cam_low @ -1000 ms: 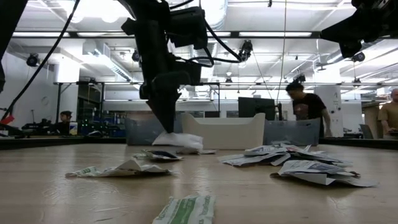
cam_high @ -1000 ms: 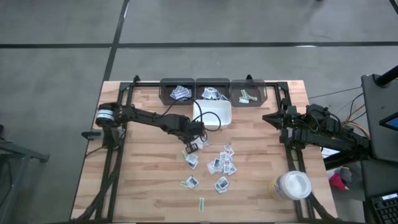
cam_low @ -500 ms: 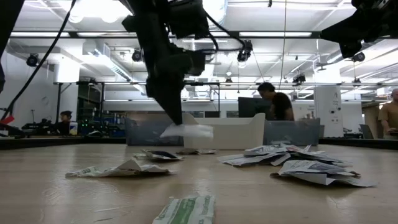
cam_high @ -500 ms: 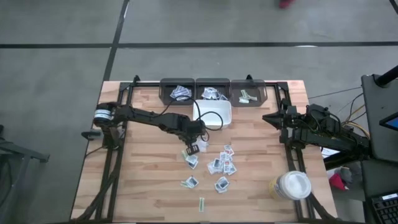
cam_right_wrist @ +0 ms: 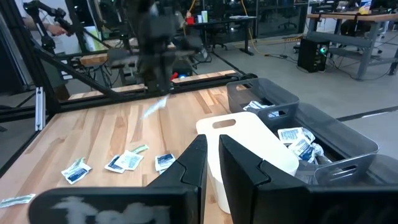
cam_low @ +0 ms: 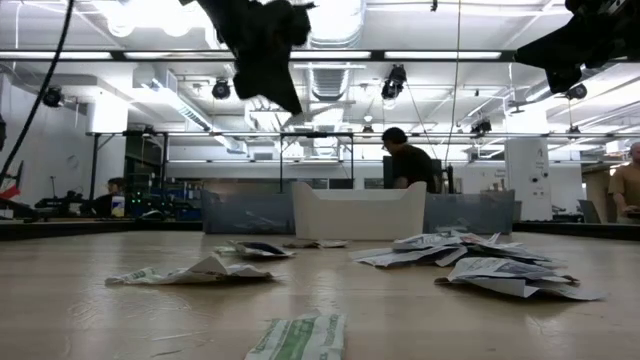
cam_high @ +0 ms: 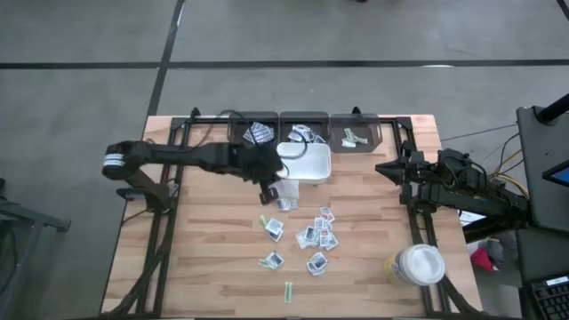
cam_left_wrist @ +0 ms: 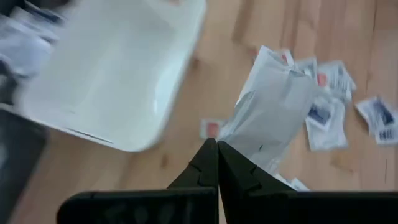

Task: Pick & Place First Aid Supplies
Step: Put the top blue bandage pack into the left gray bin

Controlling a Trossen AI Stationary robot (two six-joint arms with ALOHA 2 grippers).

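Note:
The first aid supplies are small flat packets. Several lie loose on the wooden table around its middle, and a pale strip lies near the front edge. My left gripper hangs above the table next to the white tray, shut on one white packet. The right wrist view shows that packet in the air. My right gripper waits at the table's right side, its fingers a narrow gap apart with nothing between them. My left gripper pinches the white packet by one end between its two shut fingertips. The fingers slant down from the table's left side. The packet is lifted clear of the table and sticks out past the fingertips, over the loose packets below.
Three dark bins holding sorted packets stand along the far edge behind the tray. A round white-lidded jar stands at the front right. People move about in the room beyond the table.
My left gripper, shut throughout, has risen from the table and gone toward the far edge and the white tray. The white packet has come up with it, from among the loose packets to well clear of the table.

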